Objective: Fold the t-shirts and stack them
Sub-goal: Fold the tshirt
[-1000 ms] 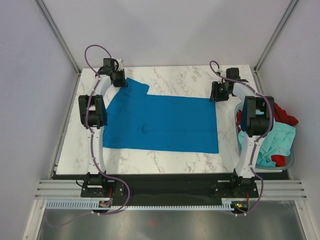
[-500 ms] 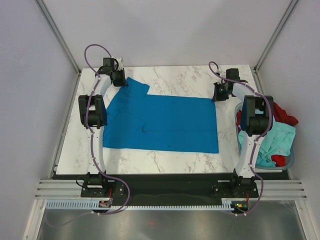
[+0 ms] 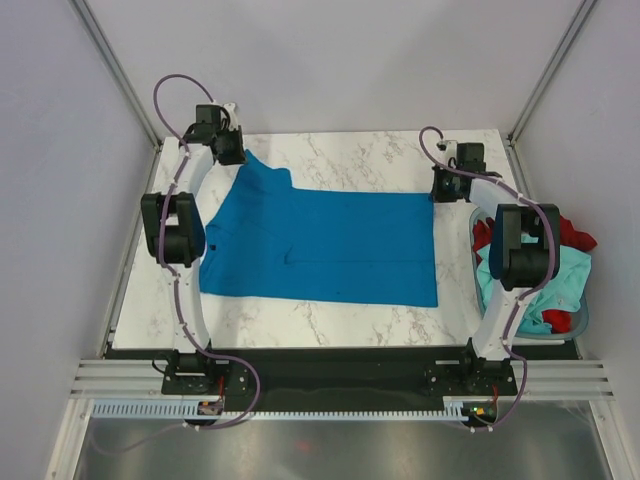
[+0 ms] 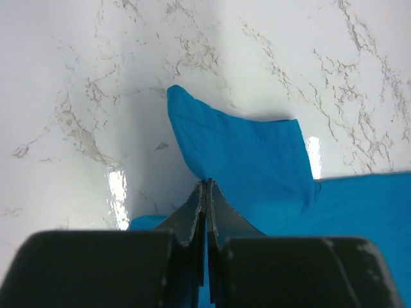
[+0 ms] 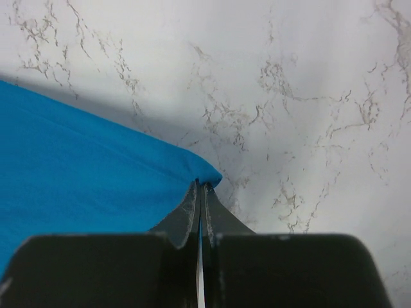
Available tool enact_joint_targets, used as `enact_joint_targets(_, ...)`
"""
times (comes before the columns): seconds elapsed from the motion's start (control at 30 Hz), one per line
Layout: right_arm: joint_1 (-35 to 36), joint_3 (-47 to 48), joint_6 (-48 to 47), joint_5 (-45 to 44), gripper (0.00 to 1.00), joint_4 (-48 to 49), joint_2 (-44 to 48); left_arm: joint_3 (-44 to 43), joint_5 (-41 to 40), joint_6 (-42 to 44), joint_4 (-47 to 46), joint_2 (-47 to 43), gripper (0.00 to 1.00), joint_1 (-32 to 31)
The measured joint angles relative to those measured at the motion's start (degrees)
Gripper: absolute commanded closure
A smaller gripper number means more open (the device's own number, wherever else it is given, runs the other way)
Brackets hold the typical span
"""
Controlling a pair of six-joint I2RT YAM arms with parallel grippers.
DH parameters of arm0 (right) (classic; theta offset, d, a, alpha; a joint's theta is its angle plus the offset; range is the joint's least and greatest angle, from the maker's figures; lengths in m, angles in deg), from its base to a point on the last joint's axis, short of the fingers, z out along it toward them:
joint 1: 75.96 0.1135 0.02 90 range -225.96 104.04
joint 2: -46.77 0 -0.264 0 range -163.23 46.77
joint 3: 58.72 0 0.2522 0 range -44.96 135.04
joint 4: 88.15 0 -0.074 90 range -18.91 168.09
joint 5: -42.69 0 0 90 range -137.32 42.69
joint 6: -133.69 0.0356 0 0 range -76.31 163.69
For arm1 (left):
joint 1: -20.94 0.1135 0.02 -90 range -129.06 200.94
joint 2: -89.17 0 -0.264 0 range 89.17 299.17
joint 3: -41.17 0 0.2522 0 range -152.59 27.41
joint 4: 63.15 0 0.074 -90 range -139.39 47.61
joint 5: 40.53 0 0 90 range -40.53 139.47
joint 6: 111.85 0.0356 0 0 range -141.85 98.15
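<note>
A vivid blue t-shirt (image 3: 320, 245) lies spread flat on the marble table. My left gripper (image 3: 232, 153) is at its far left, shut on the edge by the sleeve. In the left wrist view the closed gripper (image 4: 206, 183) pinches the blue t-shirt (image 4: 247, 154), and the sleeve hangs lifted beyond it. My right gripper (image 3: 446, 188) is at the far right corner of the shirt. In the right wrist view the gripper (image 5: 200, 184) is shut on that corner of the blue t-shirt (image 5: 83, 167). A pale teal t-shirt (image 3: 560, 280) and a red t-shirt (image 3: 575, 232) lie crumpled in the basket.
The translucent grey-blue basket (image 3: 582, 318) stands at the table's right edge, beside the right arm. Bare marble table (image 3: 360, 160) shows beyond the shirt and along its near edge. Metal frame posts rise at the far corners.
My right gripper has shut on the shirt's far right corner. My left arm has pulled left and away with the sleeve edge, dragging the shirt's left side a little leftward.
</note>
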Motion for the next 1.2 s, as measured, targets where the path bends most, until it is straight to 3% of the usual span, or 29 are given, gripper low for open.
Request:
enact_joint_targets(0.3,1.6,-8.2,2.4,-5.7,1.00,8.0,4.8,12.1,-5.1,0.0,-0.5,-10.6,0.98,0.0)
enact_joint_targets(0.67,2.2,-19.1,8.1,-13.5,1.00,11.0,13.9,30.5,-11.8,-0.9,-1.7,-23.8,0.98,0.2)
enact_joint_targets(1.2,6.4,-28.0,11.5,-13.6,1.00,18.2,21.3,37.8,-16.4,-4.9,-2.0,-31.5,0.98,4.3)
